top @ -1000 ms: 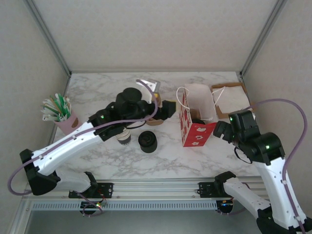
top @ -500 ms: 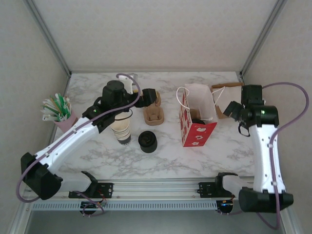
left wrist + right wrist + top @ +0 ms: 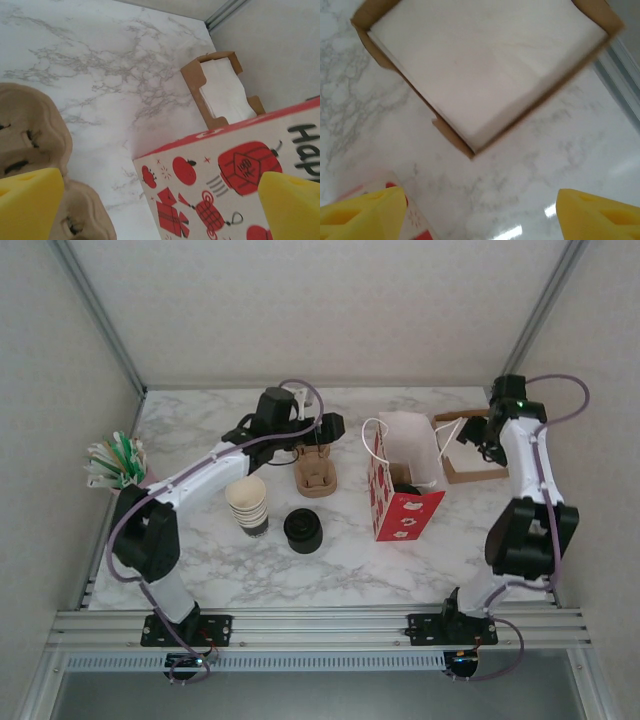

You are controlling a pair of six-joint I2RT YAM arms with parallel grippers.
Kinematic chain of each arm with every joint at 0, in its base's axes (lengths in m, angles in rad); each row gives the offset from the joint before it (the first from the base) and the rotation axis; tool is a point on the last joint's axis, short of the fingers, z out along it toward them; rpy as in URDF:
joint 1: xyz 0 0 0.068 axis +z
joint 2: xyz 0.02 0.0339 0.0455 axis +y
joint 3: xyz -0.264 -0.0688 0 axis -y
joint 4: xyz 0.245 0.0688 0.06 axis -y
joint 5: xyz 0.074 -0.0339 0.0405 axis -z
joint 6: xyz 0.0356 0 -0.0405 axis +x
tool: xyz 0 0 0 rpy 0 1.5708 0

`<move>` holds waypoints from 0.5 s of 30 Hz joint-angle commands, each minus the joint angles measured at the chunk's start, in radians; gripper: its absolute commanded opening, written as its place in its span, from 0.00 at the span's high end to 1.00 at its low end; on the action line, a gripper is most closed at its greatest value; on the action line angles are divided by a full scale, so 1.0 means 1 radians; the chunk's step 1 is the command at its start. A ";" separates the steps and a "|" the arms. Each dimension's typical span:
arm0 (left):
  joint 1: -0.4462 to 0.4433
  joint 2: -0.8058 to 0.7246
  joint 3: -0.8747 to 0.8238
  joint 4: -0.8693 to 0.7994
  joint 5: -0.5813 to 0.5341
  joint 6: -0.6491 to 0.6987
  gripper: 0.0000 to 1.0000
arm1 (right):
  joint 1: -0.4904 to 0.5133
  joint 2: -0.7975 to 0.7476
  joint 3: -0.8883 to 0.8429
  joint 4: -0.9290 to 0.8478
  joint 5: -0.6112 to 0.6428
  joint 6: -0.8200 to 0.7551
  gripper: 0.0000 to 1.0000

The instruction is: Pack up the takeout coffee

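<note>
Takeout coffee point(image 3: 405, 486): its black lid is showing inside the open gift bag point(image 3: 400, 510), which is standing upright right of centre on the marble table point(image 3: 350, 570)
Bag writing: black letters H, A, P are running off the picture edge in the left wrist view; red prints of a lantern, a gift box and round fruit are covering the pale side; the characters on the lantern are too small to read
Left gripper point(image 3: 160, 202): is hovering between the pulp cup carrier point(image 3: 30, 130) and the bag, jaws spread wide and gripping nothing
Right gripper point(image 3: 480, 215): is hanging over the cardboard napkin box point(image 3: 480, 65), fingers standing well apart with nothing between them
Cup stack point(image 3: 248, 505): cream-rimmed, is standing just beside the lid stack point(image 3: 303, 530), left of the bag
Straw cup point(image 3: 120, 465): is sitting at the table's left edge
</note>
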 commanded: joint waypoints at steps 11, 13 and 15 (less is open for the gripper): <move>0.013 0.158 0.157 -0.028 0.059 0.074 0.00 | -0.012 0.479 0.518 -0.112 -0.013 -0.147 0.30; 0.015 0.181 0.172 -0.024 0.082 0.081 0.00 | -0.013 0.524 0.564 -0.138 -0.008 -0.160 0.30; 0.015 0.211 0.202 -0.034 0.097 0.090 0.00 | -0.013 0.559 0.592 -0.148 -0.011 -0.169 0.30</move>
